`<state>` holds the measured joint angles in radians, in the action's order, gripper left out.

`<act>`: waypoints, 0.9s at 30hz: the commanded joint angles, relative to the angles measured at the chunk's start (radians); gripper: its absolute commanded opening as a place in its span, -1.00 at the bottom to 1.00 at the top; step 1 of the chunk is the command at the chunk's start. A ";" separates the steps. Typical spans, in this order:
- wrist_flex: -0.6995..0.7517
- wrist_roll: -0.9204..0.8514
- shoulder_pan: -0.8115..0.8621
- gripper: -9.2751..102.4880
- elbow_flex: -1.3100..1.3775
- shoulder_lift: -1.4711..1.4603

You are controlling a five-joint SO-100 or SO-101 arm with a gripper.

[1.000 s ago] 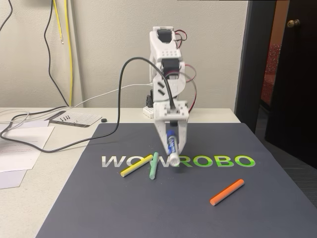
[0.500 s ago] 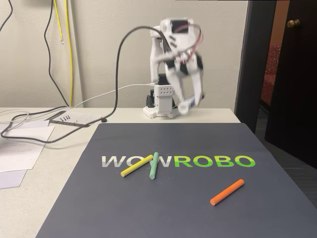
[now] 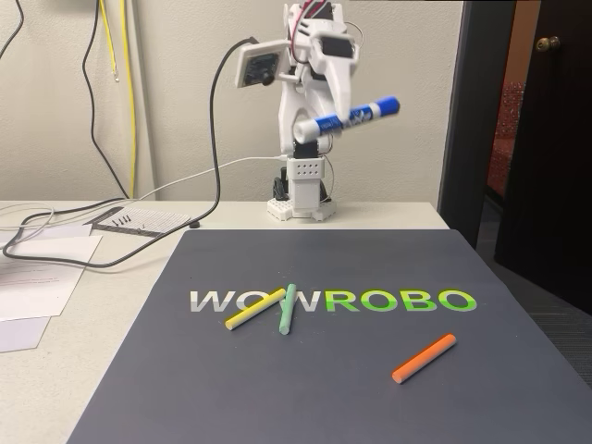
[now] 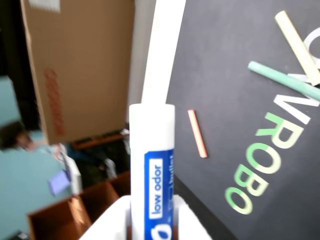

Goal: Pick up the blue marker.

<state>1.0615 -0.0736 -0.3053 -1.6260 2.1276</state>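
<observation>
End effector [image 3: 340,118] gripping cylindrical blue marker [image 3: 356,116], aloft

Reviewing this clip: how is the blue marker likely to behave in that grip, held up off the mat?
The blue marker looks rigid: it juts straight out both sides of the gripper without sagging. Its smooth round barrel could slip or swivel between the fingers. If dropped on the mat, it would probably roll.

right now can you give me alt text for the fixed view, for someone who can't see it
A white robot arm at the back of a table holds the blue marker high in the air in its gripper, blue cap pointing right. Below, on a dark mat printed WOWROBO, lie a yellow stick, a pale green stick and an orange stick.
</observation>
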 commanded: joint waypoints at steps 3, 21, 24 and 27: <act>-0.060 0.048 0.038 -0.81 -0.101 0.137; -0.288 -0.023 0.055 -0.81 -0.457 0.373; -0.287 -0.032 0.054 -0.81 -0.457 0.370; -0.282 -0.043 0.054 -0.81 -0.457 0.376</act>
<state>0.7915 -0.1043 -0.2562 -2.0877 2.4728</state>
